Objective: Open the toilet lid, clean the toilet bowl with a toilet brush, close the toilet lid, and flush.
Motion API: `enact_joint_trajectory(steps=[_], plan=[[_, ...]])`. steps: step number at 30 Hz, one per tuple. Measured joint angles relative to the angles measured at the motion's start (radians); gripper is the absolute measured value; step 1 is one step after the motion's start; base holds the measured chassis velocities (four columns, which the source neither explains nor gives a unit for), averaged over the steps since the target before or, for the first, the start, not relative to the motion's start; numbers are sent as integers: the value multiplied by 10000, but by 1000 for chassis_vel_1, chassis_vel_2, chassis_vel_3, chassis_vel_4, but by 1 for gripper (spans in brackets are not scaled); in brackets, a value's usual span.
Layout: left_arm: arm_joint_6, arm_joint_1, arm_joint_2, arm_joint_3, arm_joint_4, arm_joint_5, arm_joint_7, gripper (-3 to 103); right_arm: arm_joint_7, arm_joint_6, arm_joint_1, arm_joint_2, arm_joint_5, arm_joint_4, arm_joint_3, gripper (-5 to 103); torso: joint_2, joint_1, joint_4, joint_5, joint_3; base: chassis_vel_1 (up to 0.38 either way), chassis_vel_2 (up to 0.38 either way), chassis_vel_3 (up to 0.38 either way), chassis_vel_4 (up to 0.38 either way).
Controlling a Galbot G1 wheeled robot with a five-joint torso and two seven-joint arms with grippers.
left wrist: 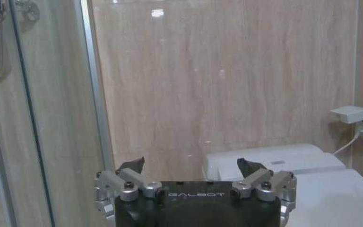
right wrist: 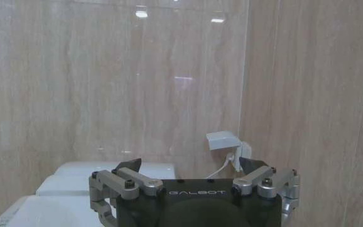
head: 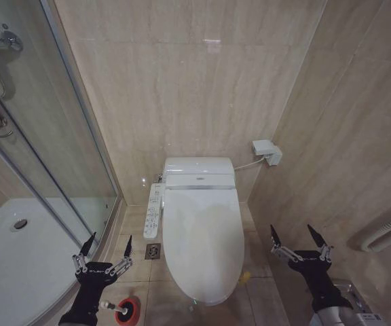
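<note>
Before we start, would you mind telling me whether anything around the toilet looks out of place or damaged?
Nothing stands out: the toilet lid is shut and intact, and the toilet brush sits in its red holder on the floor beside the left tool.

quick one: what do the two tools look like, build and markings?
Both match. The left tool and right tool each have a black housing with white GALBOT lettering, silver metal linkages with dark bolts, and two pointed black fingertips. Black wrists sit behind them; the right arm ends in a grey segment lower down. No loose cables visible.
</note>
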Motion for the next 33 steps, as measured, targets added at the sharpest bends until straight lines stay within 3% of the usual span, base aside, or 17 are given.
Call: enact_joint_trajectory(steps=[33], plan=[[0,-1,0,0,0,0,0,99,-1,0,0,0,0,0,0,100,0,0,0,0,0,0,0,0,0]])
